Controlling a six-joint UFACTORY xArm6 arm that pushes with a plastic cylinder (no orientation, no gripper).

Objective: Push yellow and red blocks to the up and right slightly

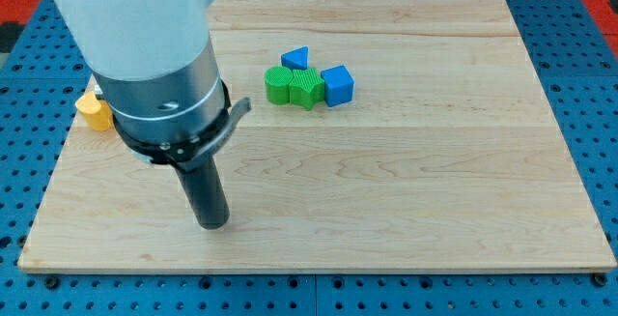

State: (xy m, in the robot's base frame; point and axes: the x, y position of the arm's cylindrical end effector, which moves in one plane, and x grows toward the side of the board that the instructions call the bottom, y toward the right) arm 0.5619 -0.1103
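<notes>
A yellow block (95, 109) lies near the board's left edge, partly hidden behind the arm. No red block shows; the arm may hide it. My tip (212, 225) rests on the board near the view's bottom left, below and to the right of the yellow block and well apart from it. The arm's white and grey body (154, 65) fills the view's upper left.
A cluster sits at the top middle: a blue triangular block (296, 57), a green round block (278, 84), a green block (307, 89) and a blue cube (338, 85), touching one another. The wooden board (406, 181) lies on a blue perforated table.
</notes>
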